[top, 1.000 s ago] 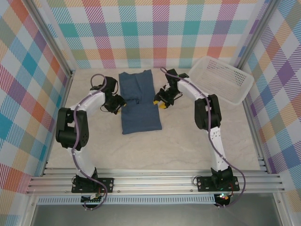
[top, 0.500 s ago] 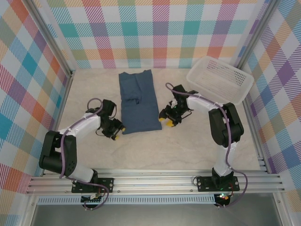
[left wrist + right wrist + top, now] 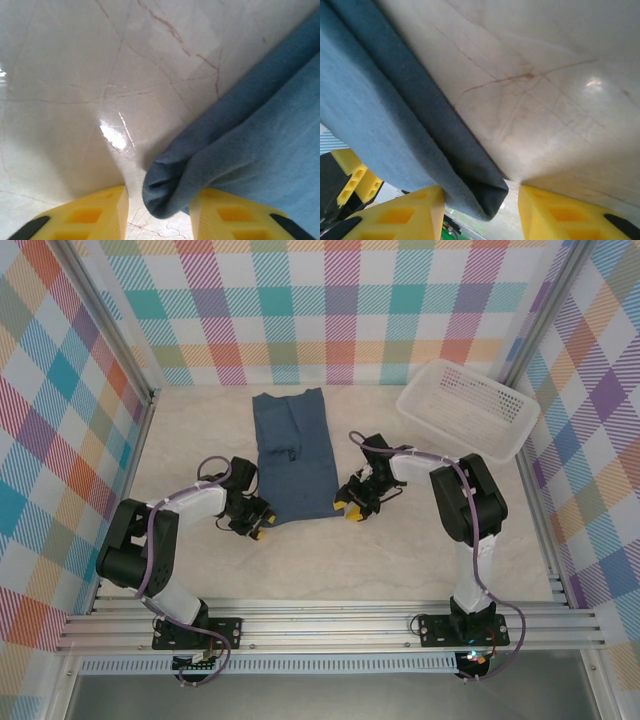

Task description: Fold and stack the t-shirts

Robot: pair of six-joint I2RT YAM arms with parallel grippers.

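Observation:
One dark teal-blue t-shirt (image 3: 295, 455) lies folded into a long strip on the middle of the table, running from the back towards the arms. My left gripper (image 3: 257, 527) sits low at its near left corner. In the left wrist view that rounded corner of the t-shirt (image 3: 260, 125) lies between the yellow fingers (image 3: 95, 215) of the left gripper (image 3: 159, 216), with a gap on one side. My right gripper (image 3: 347, 508) is at the near right corner. There the folded edge of the t-shirt (image 3: 375, 100) pokes between the open fingers of the right gripper (image 3: 480, 212).
A white perforated basket (image 3: 467, 408) stands tilted at the back right corner. Plaid walls close in the pale marbled table (image 3: 400, 560) on three sides, and an aluminium rail (image 3: 330, 625) runs along the near edge.
Both grippers have moved from beside the shirt's middle down to its near corners and lowered to the table. The shirt has stayed in place.

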